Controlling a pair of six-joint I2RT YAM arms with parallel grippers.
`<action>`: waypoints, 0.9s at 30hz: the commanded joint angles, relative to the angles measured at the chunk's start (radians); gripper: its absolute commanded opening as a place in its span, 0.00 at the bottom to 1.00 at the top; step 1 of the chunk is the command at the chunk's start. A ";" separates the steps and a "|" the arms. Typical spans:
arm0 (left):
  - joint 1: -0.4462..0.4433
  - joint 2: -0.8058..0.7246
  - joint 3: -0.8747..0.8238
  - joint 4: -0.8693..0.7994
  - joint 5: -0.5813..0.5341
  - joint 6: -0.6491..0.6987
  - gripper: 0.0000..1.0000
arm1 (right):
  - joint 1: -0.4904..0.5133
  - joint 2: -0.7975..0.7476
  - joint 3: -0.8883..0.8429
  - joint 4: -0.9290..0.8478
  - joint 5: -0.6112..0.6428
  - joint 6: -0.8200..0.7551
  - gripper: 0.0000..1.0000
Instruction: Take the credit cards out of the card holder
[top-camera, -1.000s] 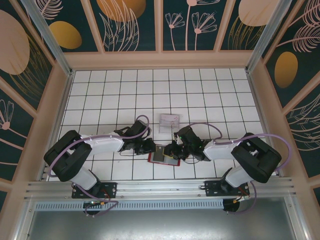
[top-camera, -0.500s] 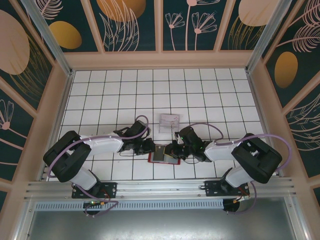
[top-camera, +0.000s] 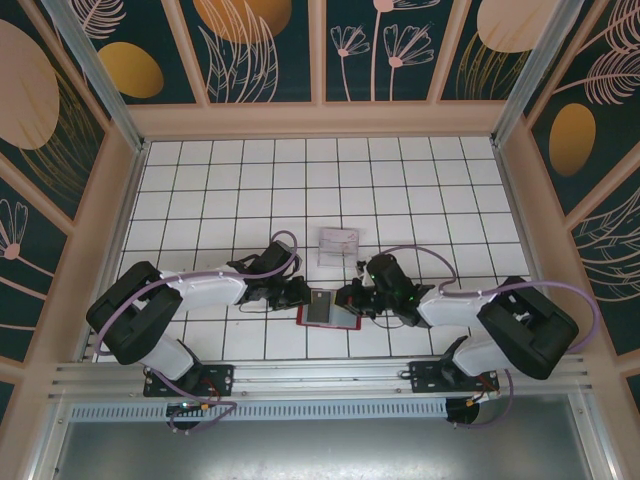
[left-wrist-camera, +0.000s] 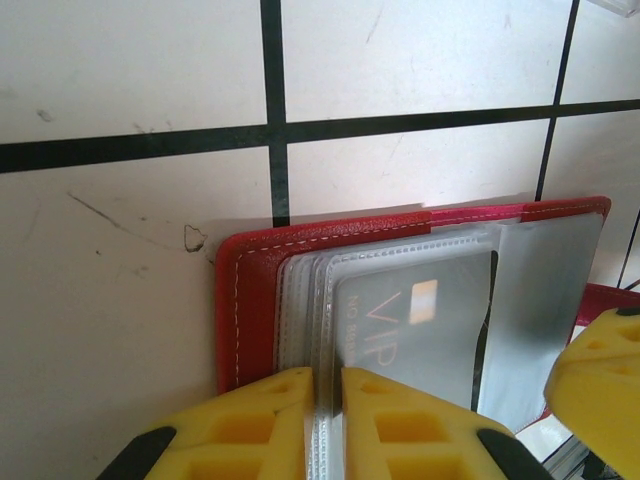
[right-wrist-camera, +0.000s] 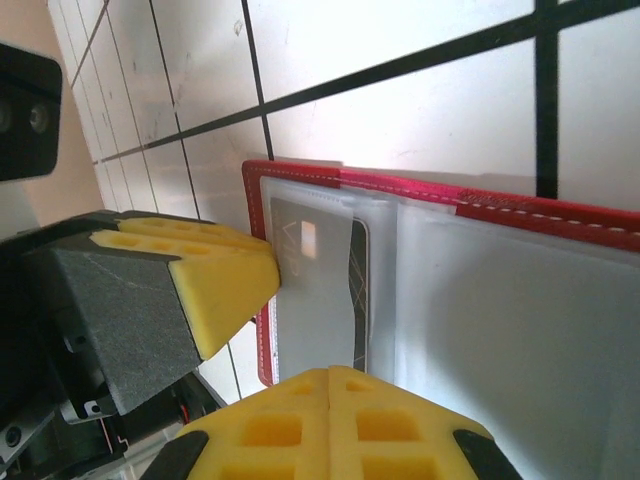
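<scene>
So here's what we're looking at. The white tiled table (top-camera: 250, 180) with its black grid lines takes up most of the top view, boxed in by patterned walls. The left arm (top-camera: 200, 290) and the right arm (top-camera: 470, 305) both reach in toward the middle near the front edge, wrists pointing at each other.

Between them lies the card holder (top-camera: 325, 310). It's red, lying open and flat on the tiles, with its inside facing up. On its far side, near it but not touching, sits the clear tray (top-camera: 338, 243).

The left gripper (top-camera: 300, 292) is at the holder's left edge. In its wrist view we can see the yellow fingers (left-wrist-camera: 250, 420) clenched on the edge of the clear sleeves (left-wrist-camera: 300, 300), with just a thin sliver of plastic squeezed between them.

The right gripper (top-camera: 347, 298) is at the holder's right side. Its wrist view shows the yellow pads (right-wrist-camera: 280, 420) pressed flat together with no gap, right at the sleeve's edge. We honestly can't tell whether they've caught any plastic or card.

The smallest thing is a dark grey credit card (left-wrist-camera: 415, 330) with "VIP" printed on it. It's tucked inside the top sleeve, so it's in the holder, sitting between the two sets of yellow fingers.
</scene>
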 joint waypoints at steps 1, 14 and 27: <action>-0.008 0.030 -0.045 -0.166 -0.074 -0.004 0.17 | -0.013 -0.021 -0.006 -0.033 0.009 -0.019 0.02; -0.008 0.044 -0.060 -0.140 -0.061 -0.012 0.17 | -0.011 0.101 0.054 0.048 -0.087 -0.036 0.19; -0.008 0.042 -0.063 -0.134 -0.059 -0.019 0.17 | 0.003 0.117 0.089 -0.032 -0.045 -0.059 0.22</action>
